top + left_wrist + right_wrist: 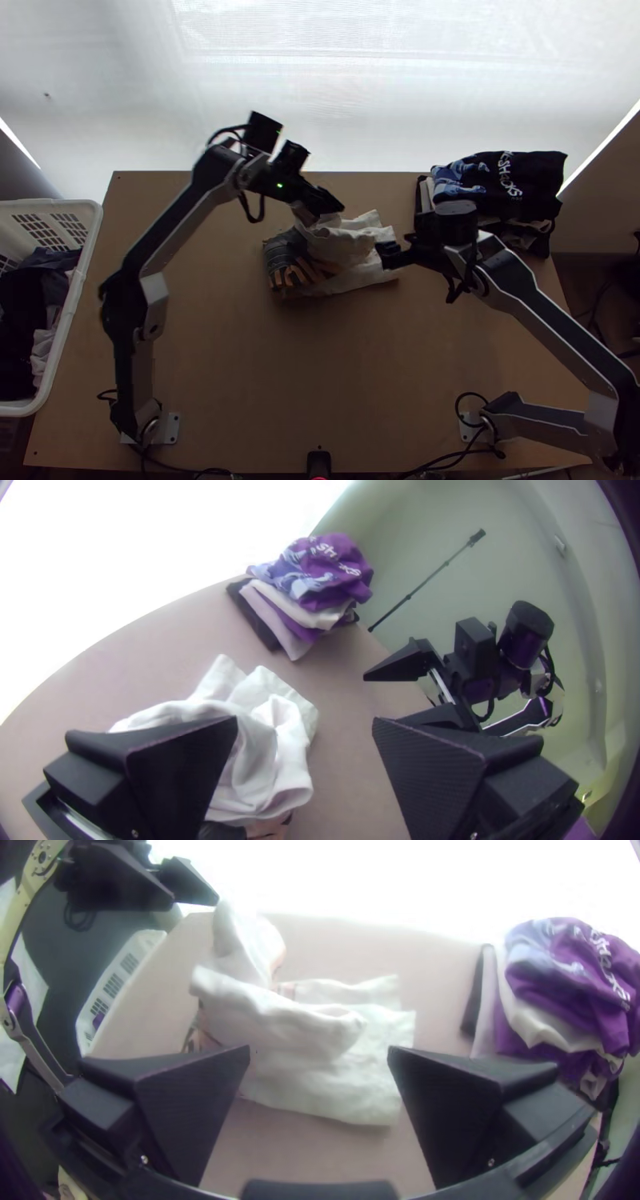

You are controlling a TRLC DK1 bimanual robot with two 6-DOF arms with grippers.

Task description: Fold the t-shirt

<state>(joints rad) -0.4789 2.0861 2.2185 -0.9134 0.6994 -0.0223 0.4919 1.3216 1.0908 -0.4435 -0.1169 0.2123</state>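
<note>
Your white cotton-looking t-shirt (360,276), with a dark, orange-figured printed part (290,260), lies partly bunched on the light wooden worktop (320,360), midway between its left and right edges and nearer the far edge. Your left tool (305,723), two wide flat black fingers, is spread well apart above the shirt's far side; your right tool (319,1050), of the same make, is spread apart too, beside the shirt's right end. Expect the cloth to be light, soft and limp, unlikely to break but quick to crease or slump when lifted. The loose white folds (267,1007) heaped over the middle look easy to pinch, though taking them there would probably gather several layers and deepen the bunching. A better hold for you is likely the flatter white layer's corner (387,1113) towards the worktop's near right corner, taken low, with a second pinch on the opposite end, so both sides stay taut.
</note>
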